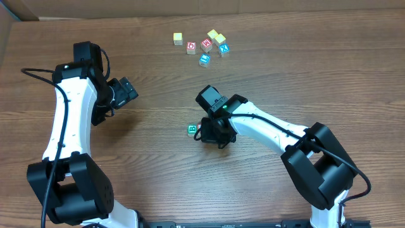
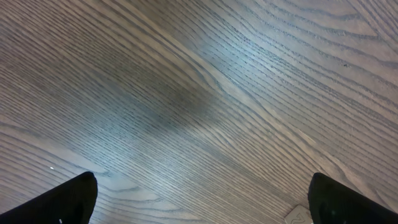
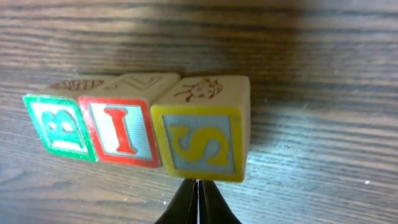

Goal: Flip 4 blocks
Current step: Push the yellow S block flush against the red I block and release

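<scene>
The green-framed block reads B, the red-framed block I, the yellow-framed block S

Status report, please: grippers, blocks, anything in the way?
Left gripper open over the table. Right gripper shut, empty, just before yellow S block. Green B block, red I block, S in one row, touching. Nothing in the way.

You have a wooden table under everything. Toward its far edge sits a cube with a red ring. Just left of that cube you'll see a yellow-topped cube. Just right of it is a red-framed cube, and past that is a yellow pair.
</scene>
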Controlling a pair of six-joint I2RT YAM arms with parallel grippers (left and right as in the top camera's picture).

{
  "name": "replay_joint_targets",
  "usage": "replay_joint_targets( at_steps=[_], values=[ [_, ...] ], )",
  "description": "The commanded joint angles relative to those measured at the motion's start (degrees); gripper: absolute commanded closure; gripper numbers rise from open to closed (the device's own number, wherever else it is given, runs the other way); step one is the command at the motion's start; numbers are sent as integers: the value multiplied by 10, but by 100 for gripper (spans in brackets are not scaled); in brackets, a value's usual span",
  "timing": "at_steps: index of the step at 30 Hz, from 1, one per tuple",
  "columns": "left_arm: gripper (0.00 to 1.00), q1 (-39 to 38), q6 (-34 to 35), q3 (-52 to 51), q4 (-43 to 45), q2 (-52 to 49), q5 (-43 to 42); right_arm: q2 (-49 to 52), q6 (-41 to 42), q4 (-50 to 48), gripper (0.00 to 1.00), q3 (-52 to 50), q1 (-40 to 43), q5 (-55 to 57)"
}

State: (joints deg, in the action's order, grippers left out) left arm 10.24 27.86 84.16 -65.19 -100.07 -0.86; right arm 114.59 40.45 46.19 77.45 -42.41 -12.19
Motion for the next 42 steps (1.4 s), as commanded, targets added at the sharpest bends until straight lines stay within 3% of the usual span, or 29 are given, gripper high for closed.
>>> replay_joint_targets(
  at_steps=[1, 11, 27, 42],
  values=[
    [0, 2, -9, 12, -1, 10, 2, -37, -24, 18, 95, 23, 7, -29],
    [0, 2, -9, 12, -1, 10, 2, -75, -7, 51, 92, 22, 66, 45],
    [0, 2, -9, 12, -1, 10, 2, -71, 33, -102, 94, -87, 56, 64],
    [0, 2, -9, 12, -1, 10, 2, -71, 33, -113, 96, -93, 45, 36]
  ],
)
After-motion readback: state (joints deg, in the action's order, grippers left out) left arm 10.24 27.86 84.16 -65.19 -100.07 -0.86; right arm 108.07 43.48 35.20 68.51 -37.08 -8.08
